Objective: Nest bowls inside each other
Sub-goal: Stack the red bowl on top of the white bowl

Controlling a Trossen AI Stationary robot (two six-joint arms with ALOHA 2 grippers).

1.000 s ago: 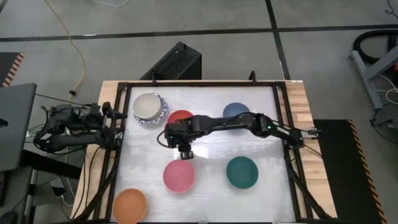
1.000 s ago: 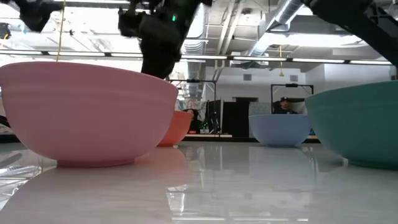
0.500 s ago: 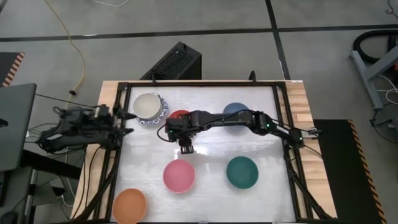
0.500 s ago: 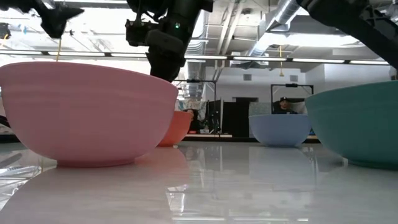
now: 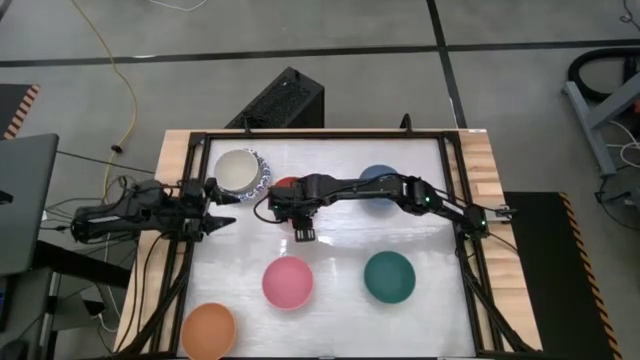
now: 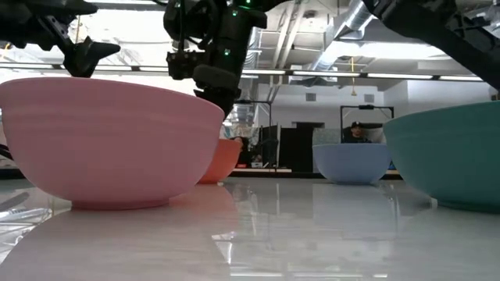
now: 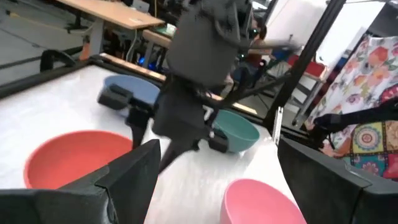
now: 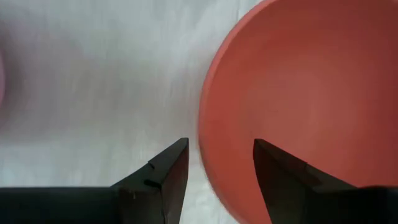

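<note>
Right gripper [image 8: 214, 171] – shifted from pink bowl [image 5: 288, 282] to red bowl [image 8: 311, 106], fingers spread astride rim | left gripper [image 5: 218, 207] advanced, spread, empty | red pickup imminent

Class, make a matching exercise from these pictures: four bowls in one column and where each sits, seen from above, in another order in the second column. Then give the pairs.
1. orange bowl
2. green bowl
3. patterned bowl
4. red bowl

A. far left corner of the table
B. under the right gripper's arm
C. near left corner
D. right of the pink bowl

Pairs: 1-C, 2-D, 3-A, 4-B
</note>
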